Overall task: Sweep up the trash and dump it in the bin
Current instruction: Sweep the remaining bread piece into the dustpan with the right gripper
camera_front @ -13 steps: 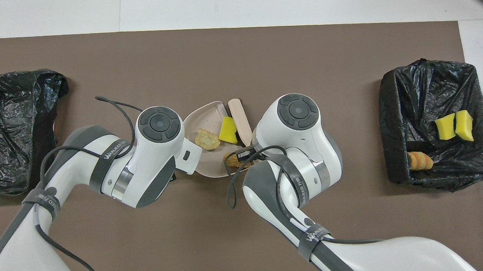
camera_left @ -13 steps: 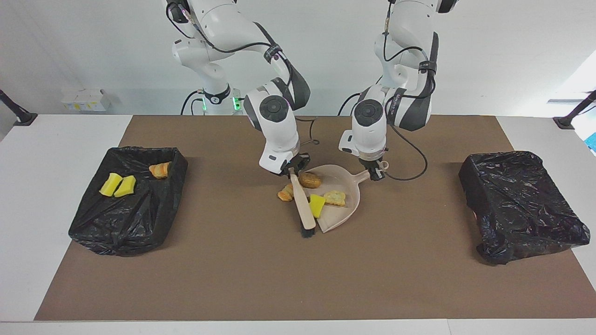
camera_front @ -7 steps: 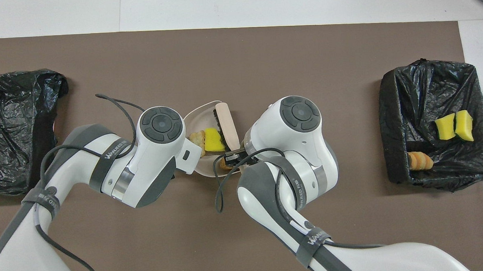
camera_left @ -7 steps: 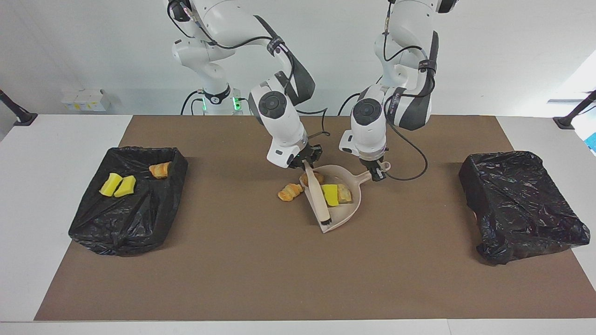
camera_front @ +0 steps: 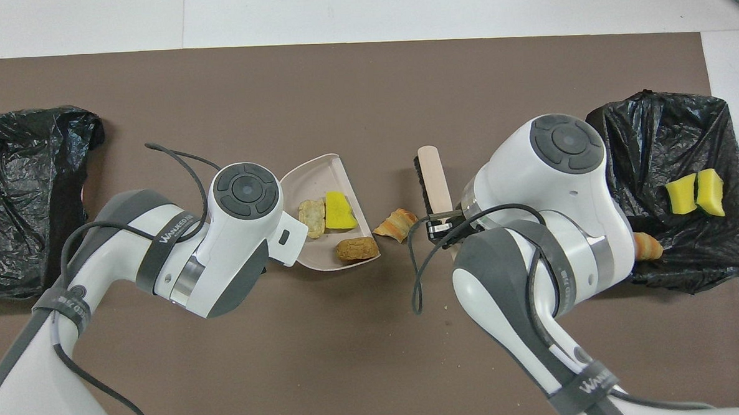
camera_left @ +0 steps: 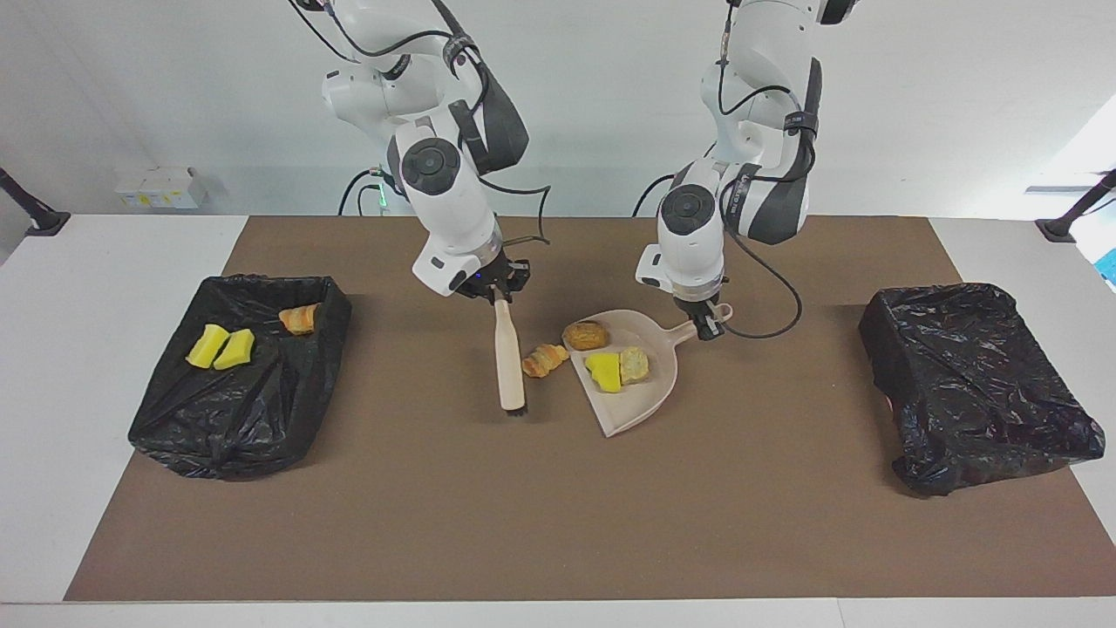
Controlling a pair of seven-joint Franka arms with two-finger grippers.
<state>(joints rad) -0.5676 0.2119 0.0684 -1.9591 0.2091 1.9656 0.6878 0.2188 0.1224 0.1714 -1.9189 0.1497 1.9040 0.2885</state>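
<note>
Trash, seven pieces on your bench. Three lie in the beige plastic dustpan [camera_left: 643, 397] at the middle of the brown mat [camera_left: 558, 523]: one bright yellow foam wedge [camera_left: 602, 371], one pale tan crusty lump [camera_left: 635, 365] touching it, and one brown bread-like roll [camera_left: 585, 335] on the pan's edge nearest the robots. One orange croissant-shaped piece [camera_left: 545, 358] sits on the mat just beside the pan's open lip, between pan and brush. Three more rest in the black-bag-lined bin [camera_left: 288, 419] at the right arm's end: two yellow foam wedges [camera_left: 221, 347] side by side and one orange bread-like lump [camera_left: 299, 318] at the corner nearest the robots.

Bins: two; the second bag-lined bin [camera_left: 976, 384] stands at the left arm's end.

Your right gripper [camera_left: 500, 292] is clenched on the handle of the beige brush [camera_left: 507, 353], held above the mat. Your left gripper [camera_left: 703, 323] is clamped on the dustpan's handle.
</note>
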